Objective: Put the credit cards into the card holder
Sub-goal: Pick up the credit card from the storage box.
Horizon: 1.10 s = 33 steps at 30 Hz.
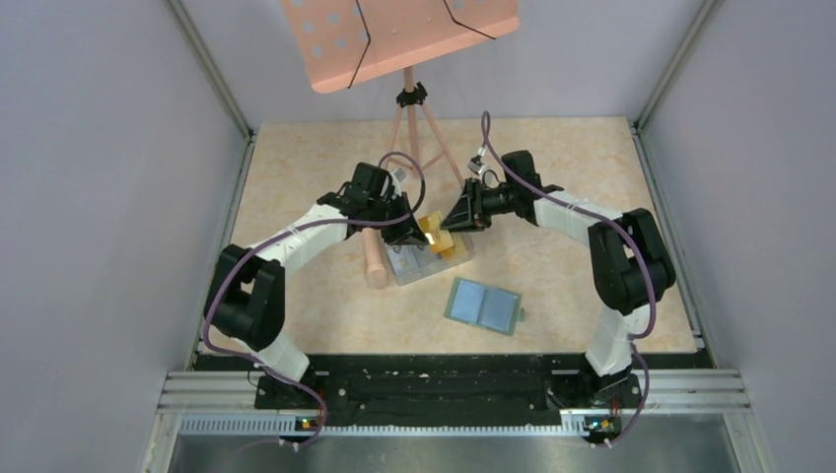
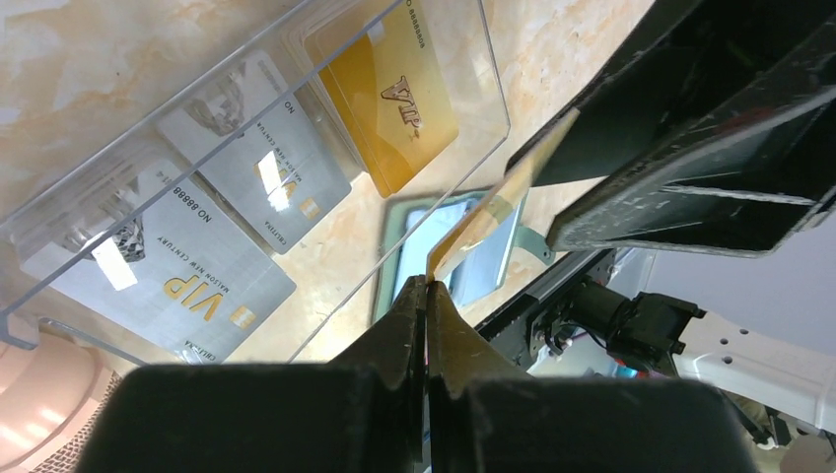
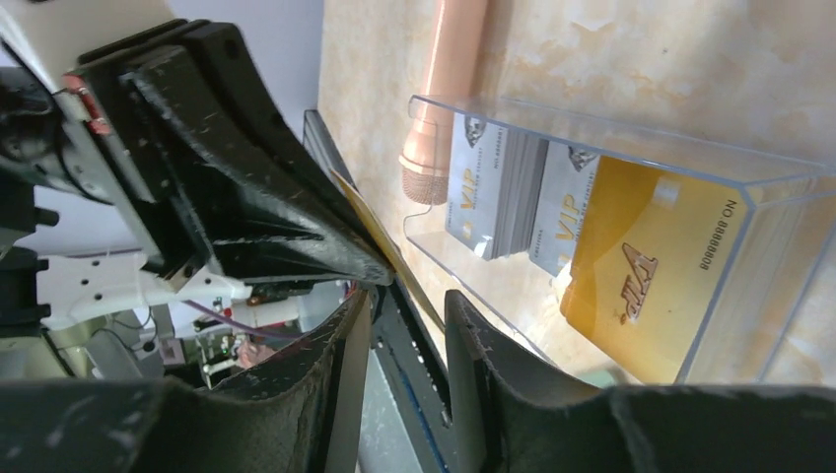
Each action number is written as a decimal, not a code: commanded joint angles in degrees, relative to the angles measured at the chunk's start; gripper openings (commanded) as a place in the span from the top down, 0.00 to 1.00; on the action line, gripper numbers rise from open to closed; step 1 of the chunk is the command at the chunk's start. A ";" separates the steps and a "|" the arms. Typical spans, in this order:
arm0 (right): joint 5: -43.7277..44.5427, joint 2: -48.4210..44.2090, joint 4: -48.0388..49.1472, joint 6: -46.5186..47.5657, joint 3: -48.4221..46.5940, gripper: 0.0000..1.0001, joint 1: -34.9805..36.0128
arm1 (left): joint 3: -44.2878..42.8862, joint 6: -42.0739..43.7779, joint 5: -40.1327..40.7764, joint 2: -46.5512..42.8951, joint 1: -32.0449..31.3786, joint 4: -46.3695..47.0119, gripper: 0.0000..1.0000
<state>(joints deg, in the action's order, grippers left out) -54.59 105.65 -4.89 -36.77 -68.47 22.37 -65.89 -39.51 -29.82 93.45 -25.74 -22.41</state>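
Note:
My left gripper is shut on an orange-yellow credit card, held edge-on above the table. In the right wrist view that card's thin edge runs between the jaws of my right gripper, which stand open with a gap on either side. Both grippers, left and right, meet over the clear box. The box holds another gold credit card and grey ones. The sage-green card holder lies open on the table in front of the box, pale blue sleeves up.
A pink microphone-shaped object lies just left of the clear box. A pink music stand on a tripod stands at the back of the table. Grey walls close in both sides.

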 commanded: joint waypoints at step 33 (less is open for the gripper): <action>5.14 -18.65 -3.10 0.15 10.97 1.00 -1.79 | 11.28 -7.74 -5.23 -7.74 -2.11 12.20 0.77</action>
<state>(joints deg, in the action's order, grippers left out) -53.43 94.52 -7.29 -34.94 -61.80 21.89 -56.95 -45.89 -34.87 88.73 -26.41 -12.93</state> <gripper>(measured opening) 0.006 0.224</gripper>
